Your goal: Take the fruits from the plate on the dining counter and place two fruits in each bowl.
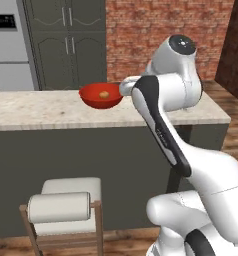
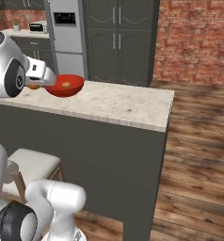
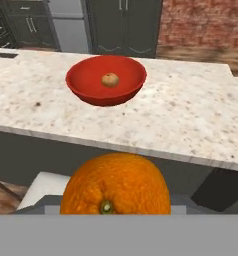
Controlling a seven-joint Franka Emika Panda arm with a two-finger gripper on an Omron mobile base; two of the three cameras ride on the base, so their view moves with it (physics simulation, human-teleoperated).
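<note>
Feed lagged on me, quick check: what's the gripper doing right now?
Gripper: closed on an orange, held short of the red bowl, which has one fruit inside.

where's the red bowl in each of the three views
Left base view: red bowl sits upper middle on the dining counter, just left of the arm.
Right base view: upper left, beside the white arm.
Hand view: upper middle, beyond the orange at the end effector.
Shared landmark: the small tan fruit inside the bowl.

- Dining counter, beige speckled stone top, dark grey front.
- Red bowl stands on it (one small fruit inside, possibly peach-tan).
</note>
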